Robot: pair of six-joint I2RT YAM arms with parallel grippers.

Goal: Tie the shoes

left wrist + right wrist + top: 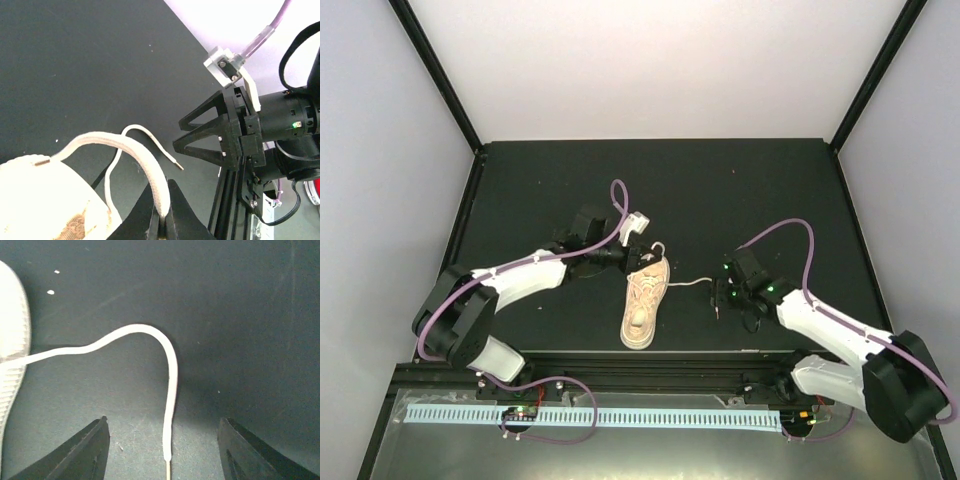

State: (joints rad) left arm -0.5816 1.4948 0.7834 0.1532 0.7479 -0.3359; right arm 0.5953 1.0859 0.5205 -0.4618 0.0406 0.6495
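Worrying mostly about the right side here. The right jaws are spread wide, low over the bench (250, 315), and the free end of one lace (172, 375) lies flat on the surface between them, touching neither finger. It's thin and hugs the bench, so we reckon a close could catch only the very tip and let it slip, or miss and scrape the surface.

On the other side, the left jaws are pressed together on the second lace (145, 165), pinching it partway along where it arcs up from the sneaker (645, 300) — any pull there could drag the light shoe and tug the first lace's end out from between the right jaws.

The sneaker sits upright near the front edge of the bench, between the two arms. The left jaws are right at its far end and the right jaws are near its right side, not touching it.
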